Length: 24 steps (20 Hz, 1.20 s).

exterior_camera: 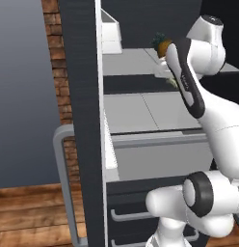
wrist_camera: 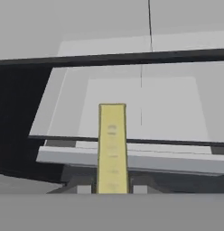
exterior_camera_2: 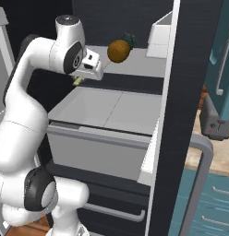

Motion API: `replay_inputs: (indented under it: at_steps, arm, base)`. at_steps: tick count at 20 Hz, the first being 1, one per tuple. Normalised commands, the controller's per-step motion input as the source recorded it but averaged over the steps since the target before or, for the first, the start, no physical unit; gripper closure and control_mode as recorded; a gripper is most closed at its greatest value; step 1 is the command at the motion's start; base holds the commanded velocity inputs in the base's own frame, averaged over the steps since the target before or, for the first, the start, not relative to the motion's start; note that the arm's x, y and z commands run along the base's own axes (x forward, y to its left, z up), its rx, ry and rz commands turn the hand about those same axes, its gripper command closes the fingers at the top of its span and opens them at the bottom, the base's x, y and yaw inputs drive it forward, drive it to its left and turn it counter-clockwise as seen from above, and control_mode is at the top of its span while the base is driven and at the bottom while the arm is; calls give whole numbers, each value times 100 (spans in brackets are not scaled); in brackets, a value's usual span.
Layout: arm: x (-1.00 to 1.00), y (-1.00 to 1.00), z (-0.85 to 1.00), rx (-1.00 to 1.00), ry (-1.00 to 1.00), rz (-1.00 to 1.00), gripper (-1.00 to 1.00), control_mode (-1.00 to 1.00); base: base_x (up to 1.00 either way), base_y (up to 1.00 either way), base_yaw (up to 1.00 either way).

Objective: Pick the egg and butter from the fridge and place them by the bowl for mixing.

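The arm reaches into the open fridge (exterior_camera: 83, 96), and the gripper (wrist_camera: 112, 188) is clenched on the butter (wrist_camera: 112, 149). In the hand view the pale-yellow stick runs straight up from between the two dark fingertips (wrist_camera: 85, 187), pinched at its near end, its far end free over the pale grey shelf (wrist_camera: 168, 103) below. From the right base view the hand sits just in front of the upper shelf's edge, with a sliver of the butter poking out beneath it at its left. Behind and to the right of the hand on that upper shelf rests the orange fruit (exterior_camera_2: 119, 50) with its green leafy top, near the hand but apart from it. In the left base view the same fruit peeks out just left of the arm's dark forearm. A white bin (exterior_camera_2: 159, 39) sits on the door to the right of the fruit. Below the shelves runs a grey drawer front (exterior_camera_2: 98, 147). The fridge door stands open edge-on, its grey bar handle (exterior_camera: 63, 183) curving out from it.
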Motion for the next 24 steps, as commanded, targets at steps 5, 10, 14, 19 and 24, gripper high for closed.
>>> replay_inputs:
  at_steps: [5, 10, 14, 19, 24]
  arm:
    - [-88, -8, -7, 0, -1, -3, 100, -100]
    - [-57, 0, -40, -3, 9, -6, 100, -100]
    - [-58, 0, -49, -4, 0, -4, 100, -100]
    - [-38, -3, -43, 0, 0, -5, 100, -100]
    - [-2, 0, -1, 1, 0, -1, 100, 100]
  base:
    - [0, 0, 0]
    - [0, 0, 0]
    - [0, 0, 0]
    - [0, 0, 0]
    - [0, 0, 0]
